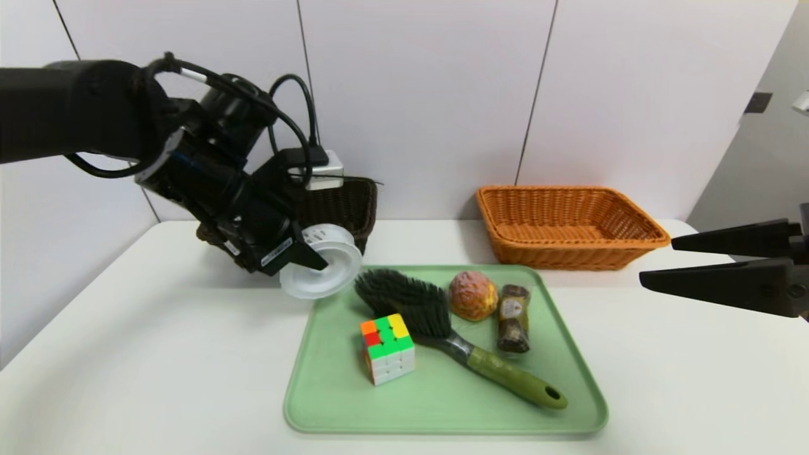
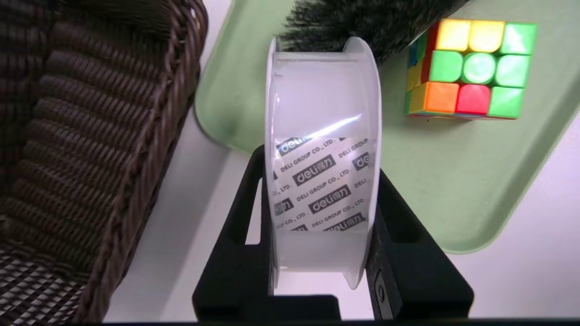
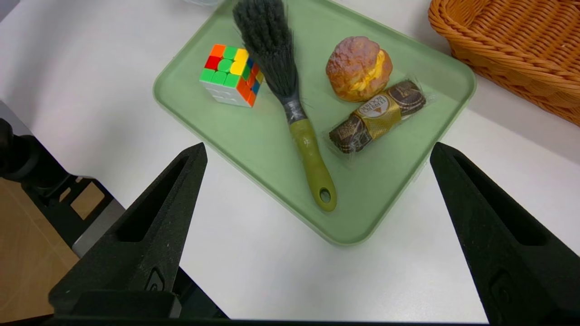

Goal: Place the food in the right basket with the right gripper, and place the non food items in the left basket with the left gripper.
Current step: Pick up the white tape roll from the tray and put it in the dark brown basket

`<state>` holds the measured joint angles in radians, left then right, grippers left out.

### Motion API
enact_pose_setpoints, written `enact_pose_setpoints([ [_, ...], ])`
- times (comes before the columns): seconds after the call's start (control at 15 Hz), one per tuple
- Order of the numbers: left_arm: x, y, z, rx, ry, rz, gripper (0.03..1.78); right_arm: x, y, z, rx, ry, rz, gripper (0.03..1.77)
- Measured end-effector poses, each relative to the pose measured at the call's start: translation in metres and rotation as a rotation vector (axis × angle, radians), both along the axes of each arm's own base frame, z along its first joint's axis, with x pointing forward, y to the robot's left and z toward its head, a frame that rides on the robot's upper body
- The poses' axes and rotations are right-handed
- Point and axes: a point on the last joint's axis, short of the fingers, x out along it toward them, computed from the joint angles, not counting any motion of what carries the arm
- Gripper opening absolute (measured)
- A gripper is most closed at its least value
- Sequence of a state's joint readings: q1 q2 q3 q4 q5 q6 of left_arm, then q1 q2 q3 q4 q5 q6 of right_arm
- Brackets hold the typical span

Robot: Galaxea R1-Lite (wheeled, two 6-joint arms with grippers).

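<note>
So the left gripper (image 1: 297, 253) is clamped across the flanges of the white tape spool (image 1: 322, 262), holding it in the air at centre-left of the head view, over the upper-left corner of the green tray (image 1: 328, 404) and right beside the dark brown basket (image 1: 344, 205). The spool is slick plastic and pinched only from one edge to about its middle, so I'd guess it could pivot or slip out before clearing the basket rim. The right gripper (image 1: 657, 260) sits spread wide at the right edge, empty. The puzzle cube (image 1: 387, 348), brush (image 1: 436, 322), bun (image 1: 473, 295) and wrapped snack (image 1: 513, 318) all sit on the tray.
</note>
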<state>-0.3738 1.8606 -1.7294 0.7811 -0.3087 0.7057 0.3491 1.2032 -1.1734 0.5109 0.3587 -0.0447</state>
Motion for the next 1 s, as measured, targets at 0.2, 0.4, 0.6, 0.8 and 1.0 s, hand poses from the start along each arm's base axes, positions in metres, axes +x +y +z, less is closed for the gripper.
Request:
enact_pose_setpoints([
  [0.2, -0.016, 0.015, 0.031, -0.038, -0.092, 0.055, 0.55, 0.000, 0.000, 0.000, 0.005, 0.004, -0.003, 1.70],
  [0.4, -0.018, 0.039, 0.056, -0.095, -0.151, 0.190, 0.55, 0.000, 0.000, 0.000, 0.005, 0.003, -0.003, 1.70],
  [0.6, -0.006, 0.062, 0.075, -0.165, -0.198, 0.333, 0.55, 0.001, 0.001, -0.001, 0.005, 0.009, -0.003, 1.70],
  [0.8, 0.021, 0.079, 0.070, -0.223, -0.201, 0.523, 0.55, 0.002, 0.001, -0.001, 0.003, 0.012, -0.004, 1.70],
  [1.0, 0.056, 0.090, 0.049, -0.255, -0.199, 0.707, 0.55, 0.002, 0.001, -0.001, 0.002, 0.015, -0.006, 1.70],
])
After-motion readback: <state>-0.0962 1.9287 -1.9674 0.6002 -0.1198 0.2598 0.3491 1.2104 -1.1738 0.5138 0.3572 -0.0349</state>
